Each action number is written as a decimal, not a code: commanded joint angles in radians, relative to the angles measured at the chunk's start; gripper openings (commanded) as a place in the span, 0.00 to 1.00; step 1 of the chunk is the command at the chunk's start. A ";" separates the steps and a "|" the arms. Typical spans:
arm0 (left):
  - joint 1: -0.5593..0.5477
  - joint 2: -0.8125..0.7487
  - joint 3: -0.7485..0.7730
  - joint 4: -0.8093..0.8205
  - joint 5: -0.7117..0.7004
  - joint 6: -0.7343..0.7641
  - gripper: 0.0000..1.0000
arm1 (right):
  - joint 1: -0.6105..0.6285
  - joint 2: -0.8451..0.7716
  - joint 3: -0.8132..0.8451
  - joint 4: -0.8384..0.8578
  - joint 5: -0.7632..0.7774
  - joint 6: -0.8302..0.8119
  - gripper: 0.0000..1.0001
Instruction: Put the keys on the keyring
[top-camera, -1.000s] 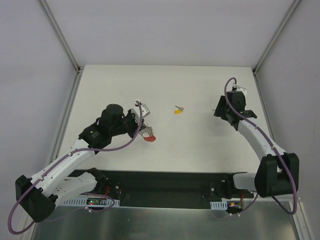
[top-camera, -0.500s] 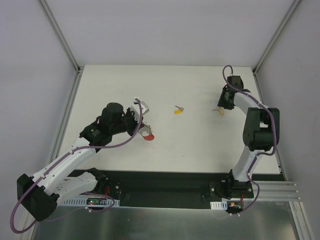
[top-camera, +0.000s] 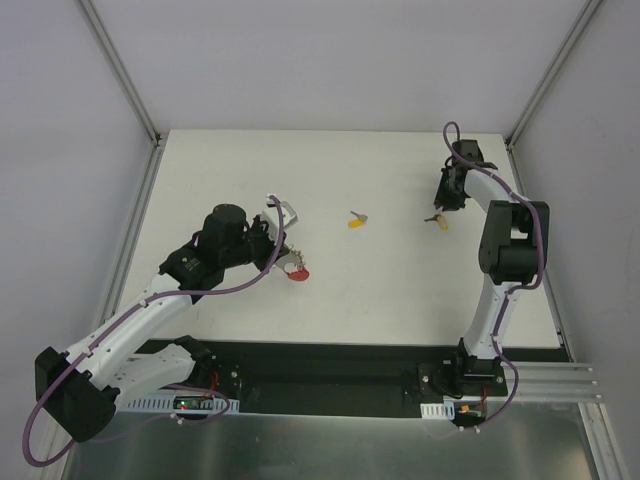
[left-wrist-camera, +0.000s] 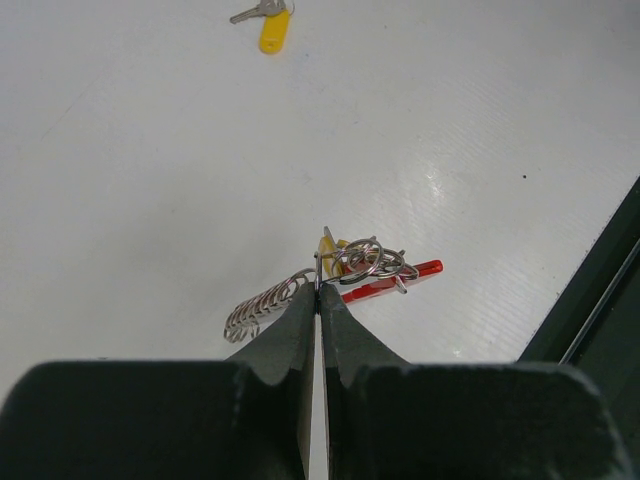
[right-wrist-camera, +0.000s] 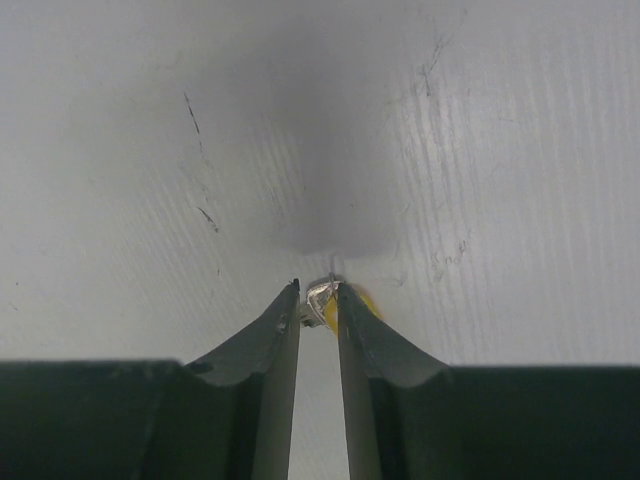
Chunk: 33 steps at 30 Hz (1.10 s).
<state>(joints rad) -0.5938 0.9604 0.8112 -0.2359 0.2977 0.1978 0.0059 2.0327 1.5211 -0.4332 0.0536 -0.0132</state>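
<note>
The keyring (top-camera: 297, 274) hangs from my left gripper above the white table (top-camera: 400, 290); it has a red loop (left-wrist-camera: 392, 281), a grey chain strap (left-wrist-camera: 260, 307) and small metal rings (left-wrist-camera: 366, 258), with a bit of yellow behind them. My left gripper (left-wrist-camera: 318, 288) is shut on one metal ring at the strap's end; it also shows in the top view (top-camera: 287, 258). A yellow-headed key (top-camera: 356, 221) lies loose mid-table, also in the left wrist view (left-wrist-camera: 268, 20). My right gripper (right-wrist-camera: 318, 290) points down at the table with its jaws closing on the silver part of a second key (right-wrist-camera: 322, 296), which also shows in the top view (top-camera: 438, 219).
The table's right edge (top-camera: 535, 250) runs close to the right gripper. A dark trough (top-camera: 330, 365) runs along the near edge in front of the arm bases.
The right arm has folded back and swung its gripper towards the far right, down onto the second key. The left arm and keyring have barely moved.
</note>
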 joint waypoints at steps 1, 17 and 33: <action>0.011 -0.015 0.048 0.015 0.043 -0.011 0.00 | -0.003 0.027 0.063 -0.090 -0.006 -0.010 0.23; 0.012 -0.020 0.051 0.018 0.066 -0.017 0.00 | -0.004 0.050 0.085 -0.139 0.019 -0.030 0.01; 0.012 -0.054 0.057 0.018 0.092 -0.032 0.00 | 0.018 -0.416 -0.324 -0.124 0.034 0.125 0.01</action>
<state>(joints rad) -0.5934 0.9409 0.8135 -0.2455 0.3447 0.1871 0.0063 1.7836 1.2800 -0.5205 0.0486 0.0246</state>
